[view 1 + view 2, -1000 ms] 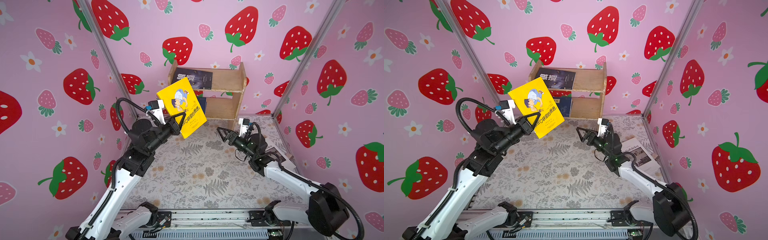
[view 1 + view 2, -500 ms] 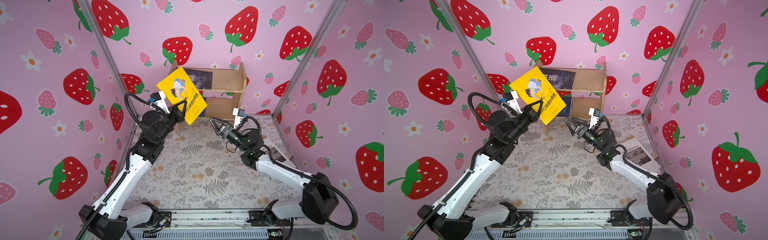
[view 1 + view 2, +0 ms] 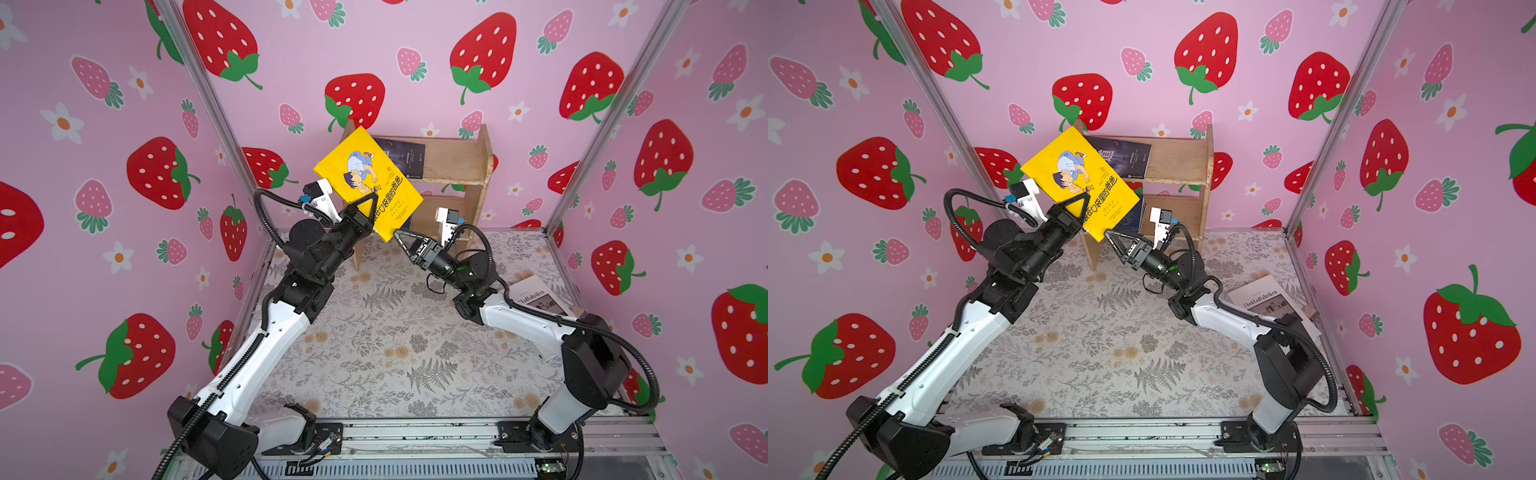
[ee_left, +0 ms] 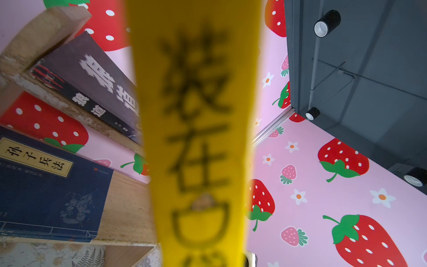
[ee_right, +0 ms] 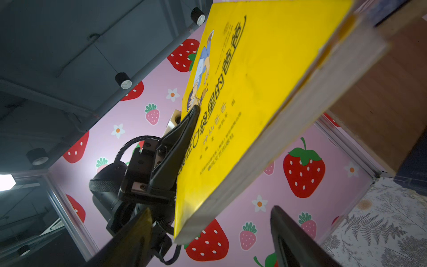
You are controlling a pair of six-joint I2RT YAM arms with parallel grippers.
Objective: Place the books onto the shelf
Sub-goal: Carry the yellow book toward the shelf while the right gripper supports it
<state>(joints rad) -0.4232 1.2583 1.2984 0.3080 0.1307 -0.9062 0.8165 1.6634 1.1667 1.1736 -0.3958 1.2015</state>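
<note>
Shelf [image 3: 453, 164] with black book [image 3: 405, 156] atop stands behind yellow book [image 3: 365, 174] clamped in left tool [image 3: 372, 199]; right tool [image 5: 210, 209] gapes beneath.

In both top views, looking steeply down from high on the near side toward the back wall [image 3: 415, 50], far enough to hold both arms [image 3: 266, 332] and the shelf [image 3: 453, 160]; nearly one shared scene, shifted slightly sideways. From the left wrist, close behind the left gripper [image 3: 374, 198], looking along it and upward, with the yellow book [image 4: 196, 138] very near and blurred, the shelf beyond. From the right wrist, close behind the right gripper [image 3: 398, 232], facing upward past its fingertips [image 5: 279, 217] to the same book, the left gripper and the shelf.
</note>
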